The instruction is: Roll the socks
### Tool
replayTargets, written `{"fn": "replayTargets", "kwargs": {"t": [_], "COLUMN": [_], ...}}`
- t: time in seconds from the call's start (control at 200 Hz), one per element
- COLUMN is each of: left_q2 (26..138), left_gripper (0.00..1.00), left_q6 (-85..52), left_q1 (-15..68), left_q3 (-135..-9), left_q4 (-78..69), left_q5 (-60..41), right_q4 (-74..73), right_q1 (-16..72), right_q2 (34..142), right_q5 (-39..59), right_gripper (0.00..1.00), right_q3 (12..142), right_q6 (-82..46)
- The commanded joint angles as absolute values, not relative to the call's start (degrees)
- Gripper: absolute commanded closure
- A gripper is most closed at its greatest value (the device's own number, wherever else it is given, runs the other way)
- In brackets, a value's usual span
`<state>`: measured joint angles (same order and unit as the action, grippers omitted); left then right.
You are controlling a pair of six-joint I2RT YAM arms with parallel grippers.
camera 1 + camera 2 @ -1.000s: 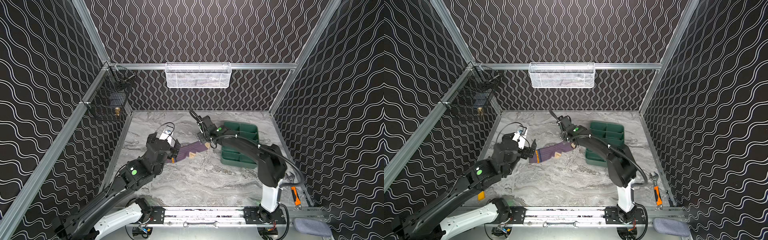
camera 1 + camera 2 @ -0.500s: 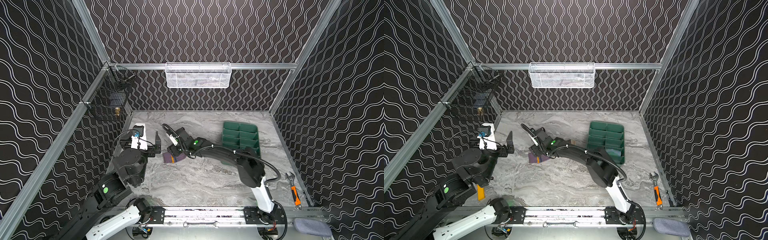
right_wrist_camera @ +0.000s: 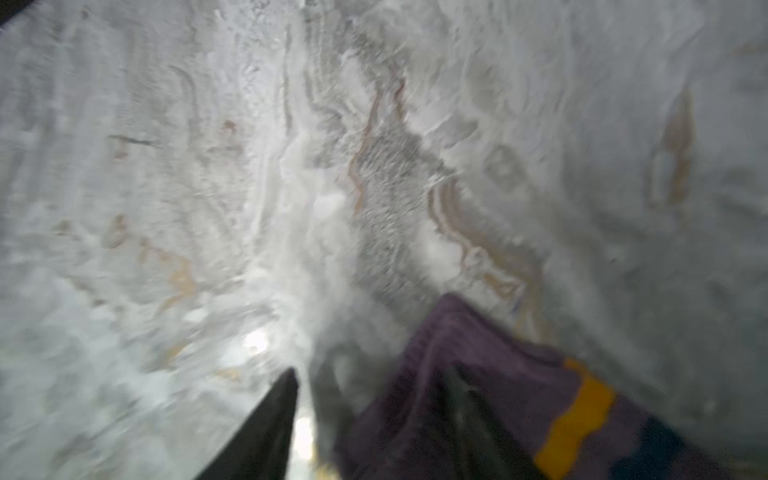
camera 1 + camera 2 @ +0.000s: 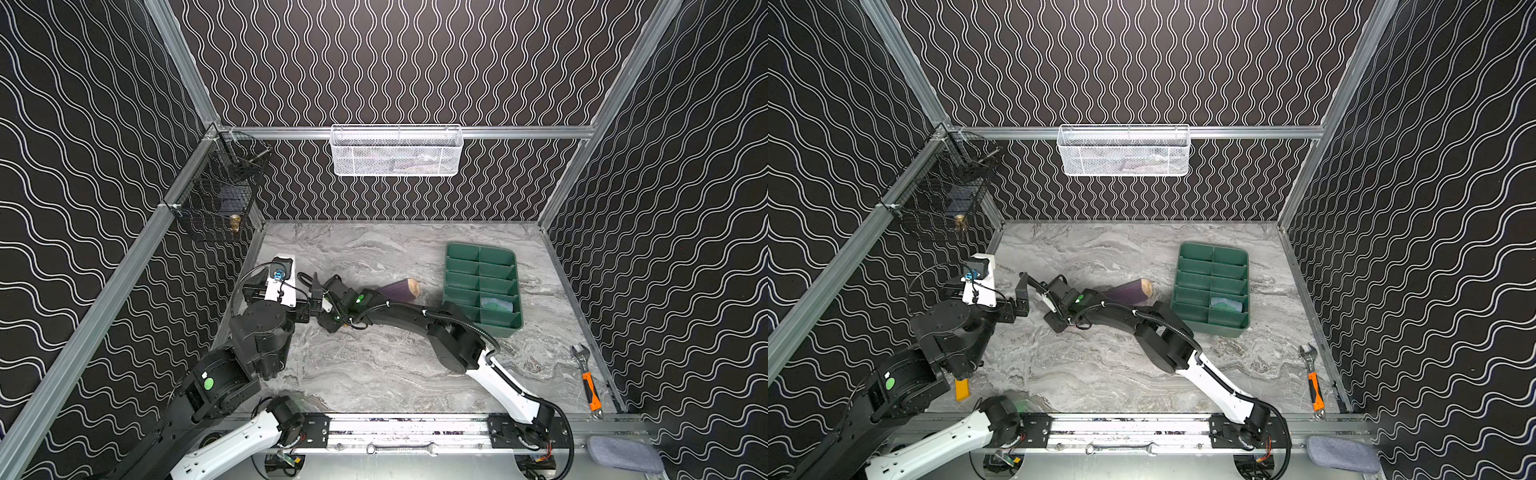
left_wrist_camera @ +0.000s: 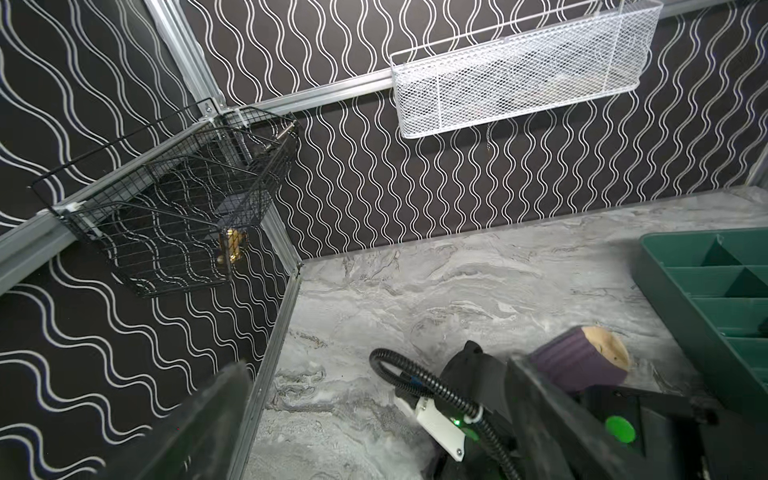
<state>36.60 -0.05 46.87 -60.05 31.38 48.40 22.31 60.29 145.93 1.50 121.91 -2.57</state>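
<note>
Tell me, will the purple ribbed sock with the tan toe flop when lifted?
Probably floppy: the purple ribbed sock is soft knitted cloth, lying on the grey marble table. Likely light, being thin fabric. Its ribbed surface probably won't slip easily.

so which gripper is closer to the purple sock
Right. The right gripper is at the striped end of the purple sock, right by the fabric. The left gripper is open, beyond the right gripper and off the sock.
</note>
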Motion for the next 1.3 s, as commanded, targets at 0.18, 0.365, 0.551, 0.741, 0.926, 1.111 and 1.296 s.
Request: {"fn": "replayTargets", "kwargs": {"t": [0.18, 0.365, 0.551, 0.741, 0.926, 1.111, 1.296], "left_q2": [38.9, 40.2, 42.9, 47.1, 48.4, 45.6, 43.6], "left_gripper": [0.01, 0.01, 0.01, 0.01, 0.01, 0.01, 0.01], "left_q6": [1.1, 3.5, 8.8, 13.7, 15.1, 16.8, 16.7], "left_q1": [46.8, 46.8, 46.8, 46.8, 46.8, 46.8, 46.8], "left_q3": [-59.7, -59.5, -60.6, -61.1, -61.9, -62.2, -62.6], "left_q4": [28.7, 27.5, 29.6, 34.1, 35.8, 32.7, 29.1], "left_q5": [46.0, 43.7, 32.4, 20.2, 16.0, 19.2, 23.5], "right_q4": [24.4, 23.5, 21.8, 21.9, 26.0, 25.4, 21.9], "right_q1": [61.9, 64.8, 66.5, 66.6, 66.7, 66.3, 61.3], "right_q2": [137.7, 124.5, 111.4, 105.1, 101.0, 88.0, 79.6], "right_q5": [1.5, 3.1, 4.4, 4.3, -1.2, -7.0, -7.3], "right_gripper": [0.63, 0.7, 0.71, 0.85, 0.81, 0.68, 0.18], "right_q3": [104.3, 81.7, 62.6, 58.1, 59.1, 55.8, 55.4], "right_q6": [-2.2, 0.6, 5.7, 9.9, 10.5, 12.0, 7.7]}}
